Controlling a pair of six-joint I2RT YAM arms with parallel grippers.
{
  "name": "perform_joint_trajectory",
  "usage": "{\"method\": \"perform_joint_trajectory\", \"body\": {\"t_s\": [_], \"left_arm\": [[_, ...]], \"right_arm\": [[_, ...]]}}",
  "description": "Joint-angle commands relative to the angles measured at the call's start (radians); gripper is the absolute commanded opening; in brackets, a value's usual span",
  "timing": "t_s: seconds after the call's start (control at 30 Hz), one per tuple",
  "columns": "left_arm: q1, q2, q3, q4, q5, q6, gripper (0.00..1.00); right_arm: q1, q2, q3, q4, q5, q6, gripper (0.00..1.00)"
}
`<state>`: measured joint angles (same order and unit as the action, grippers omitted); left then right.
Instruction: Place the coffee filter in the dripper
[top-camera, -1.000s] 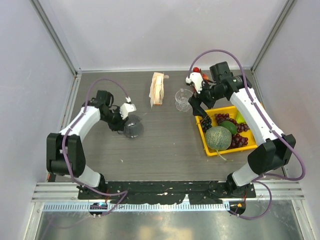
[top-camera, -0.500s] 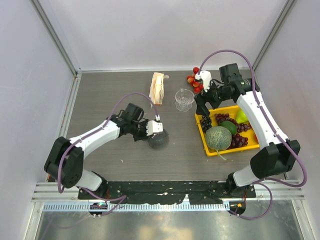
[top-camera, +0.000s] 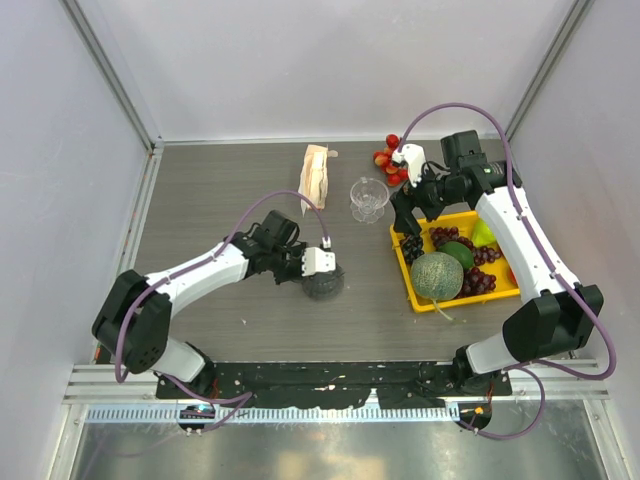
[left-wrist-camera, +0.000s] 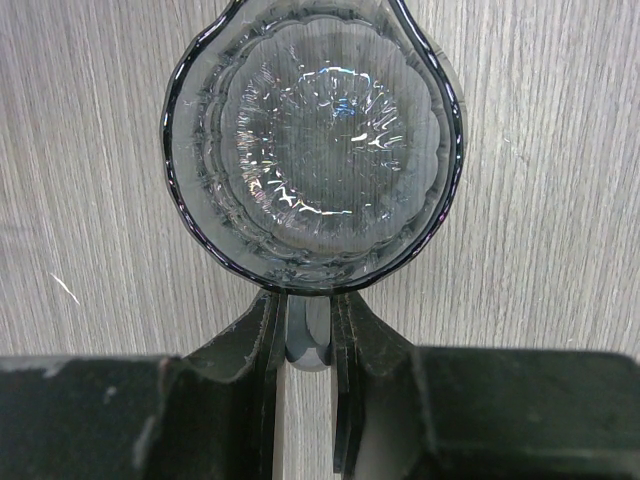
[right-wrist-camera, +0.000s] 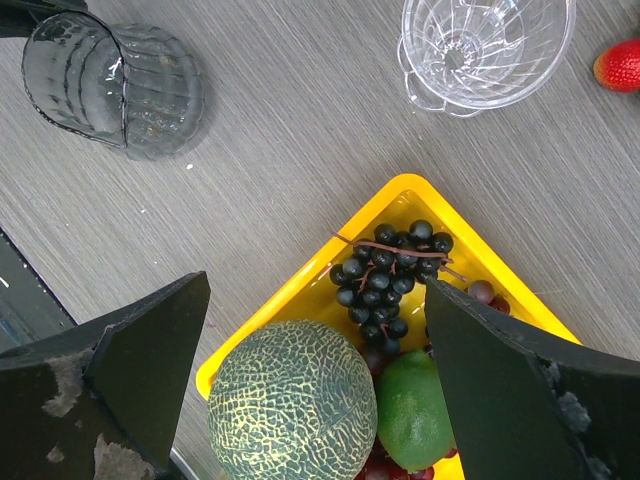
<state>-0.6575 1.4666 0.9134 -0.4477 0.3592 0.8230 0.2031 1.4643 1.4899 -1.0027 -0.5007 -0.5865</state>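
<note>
The dripper, a clear ribbed cone, stands upright at the back middle of the table; it also shows in the right wrist view. No single loose coffee filter shows; only the beige-white filter pack lies left of the dripper. My left gripper is shut on the handle of a smoky glass cup, which stands on the table in front of the dripper and fills the left wrist view. My right gripper is open and empty, over the yellow tray's far-left corner.
A yellow tray at the right holds a melon, a lime and dark grapes. Red strawberries lie behind the dripper, one in the right wrist view. Grey walls enclose the table.
My left arm has carried the glass cup from the table's left to the middle, in front of the dripper. My right gripper has shifted only slightly to the right.
</note>
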Motion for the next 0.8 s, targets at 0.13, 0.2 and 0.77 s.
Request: {"method": "perform_joint_trajectory", "body": {"t_s": [0.13, 0.2, 0.77], "left_arm": [[-0.007, 0.005, 0.085, -0.091, 0.001, -0.015, 0.48], [-0.004, -0.006, 0.097, -0.114, 0.003, -0.018, 0.62], [0.214, -0.18, 0.255, -0.131, 0.173, -0.376, 0.95]], "right_arm": [[-0.008, -0.007, 0.018, 0.053, 0.002, -0.032, 0.96], [-0.013, 0.019, 0.039, 0.065, 0.004, -0.047, 0.95], [-0.054, 0.292, 0.11, 0.41, 0.084, 0.571, 0.97]]}}
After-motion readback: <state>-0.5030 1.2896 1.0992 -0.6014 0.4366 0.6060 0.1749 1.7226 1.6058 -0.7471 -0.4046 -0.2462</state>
